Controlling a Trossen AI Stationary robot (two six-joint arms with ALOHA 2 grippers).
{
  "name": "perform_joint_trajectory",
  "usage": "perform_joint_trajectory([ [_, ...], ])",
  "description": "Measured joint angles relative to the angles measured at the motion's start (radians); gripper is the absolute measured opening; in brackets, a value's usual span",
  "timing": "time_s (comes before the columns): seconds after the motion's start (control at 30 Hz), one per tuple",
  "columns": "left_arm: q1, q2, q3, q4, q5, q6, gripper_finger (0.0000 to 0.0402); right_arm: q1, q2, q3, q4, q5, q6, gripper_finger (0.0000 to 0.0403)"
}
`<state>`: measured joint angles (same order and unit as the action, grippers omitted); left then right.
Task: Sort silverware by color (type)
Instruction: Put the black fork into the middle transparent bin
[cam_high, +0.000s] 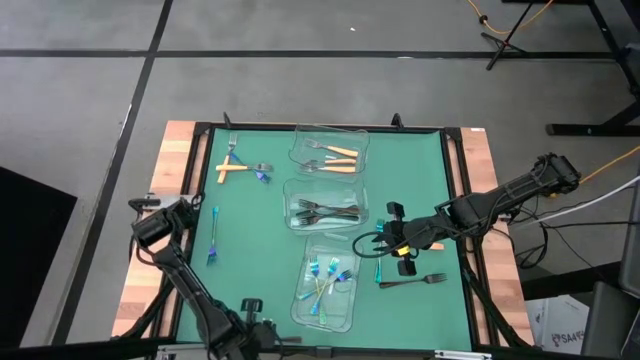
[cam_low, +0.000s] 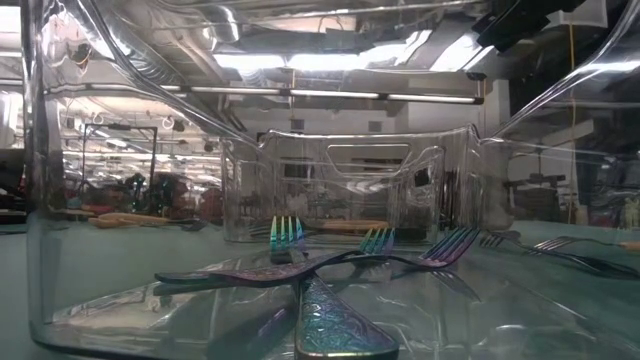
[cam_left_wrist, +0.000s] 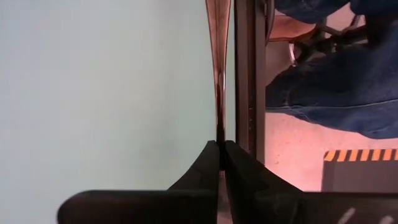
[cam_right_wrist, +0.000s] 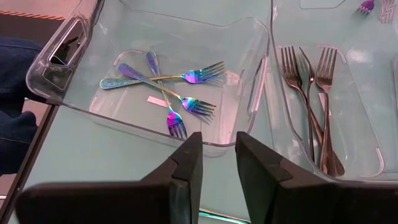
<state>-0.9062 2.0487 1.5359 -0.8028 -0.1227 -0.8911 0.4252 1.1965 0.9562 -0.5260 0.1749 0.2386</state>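
Right gripper (cam_right_wrist: 217, 140): jaws apart, nothing visible between the tips. It hangs over the mat toward the table's right edge, just beside the clear container (cam_right_wrist: 258, 87) that holds the blue-teal forks (cam_right_wrist: 180, 102). A loose blue-teal fork (cam_high: 378, 264) lies just under or beside it; whether they touch cannot be told. A loose dark fork (cam_high: 410, 281) lies close by, nearer the right edge.

Left gripper (cam_left_wrist: 221, 144): jaws together, holding a dark fork, waiting at the table's left edge.

Remaining loose pieces:
- one blue-teal fork (cam_high: 213, 236) near the left edge;
- crossed orange-handled forks (cam_high: 235, 165) near the far left corner, with a small blue piece (cam_high: 263, 176) touching or just beside them.

Down the table's middle, the dark forks (cam_right_wrist: 317, 93) fill the centre container (cam_high: 300, 186) and the sorted orange-handled forks (cam_high: 335, 153) fill the far container (cam_high: 300, 135).

Handling, judged: the forks look rigid, light, thin and polished, so they probably slide on the mat and can twist in a pinch. Grip across the handle near mid-length, where the fork should balance. Avoid the tines. Because the fork lies flat, the fingertips should come down to the mat on either side of the handle.
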Motion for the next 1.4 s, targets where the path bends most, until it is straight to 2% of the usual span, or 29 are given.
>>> perform_joint_trajectory([
  [0.27, 0.004, 0.0, 0.085, -0.069, -0.046, 0.001, 0.0001, 0.0, 0.0, 0.0, 0.0, 0.0, 0.0, 0.0088],
  [0.43, 0.018, -0.001, 0.169, -0.109, -0.135, 0.017, 0.0002, 0.0, 0.0, 0.0, 0.0, 0.0, 0.0, 0.0088],
  [0.6, 0.06, -0.002, 0.26, -0.166, -0.222, 0.097, 0.0003, 0.0, 0.0, 0.0, 0.0, 0.0, 0.0, 0.0088],
  [0.77, 0.13, -0.003, 0.326, -0.221, -0.261, 0.242, 0.0003, 0.0, 0.0, 0.0, 0.0, -0.002, 0.0, 0.0088],
  [1.1, 0.311, -0.003, 0.346, -0.225, -0.263, 0.657, 0.0004, 0.0, 0.0, 0.0, -0.011, -0.01, 0.014, 0.0088],
  [1.4, 0.466, -0.003, 0.346, -0.222, -0.264, 0.899, 0.0004, 0.0, -0.026, 0.0, -0.199, -0.009, 0.138, 0.0088],
])
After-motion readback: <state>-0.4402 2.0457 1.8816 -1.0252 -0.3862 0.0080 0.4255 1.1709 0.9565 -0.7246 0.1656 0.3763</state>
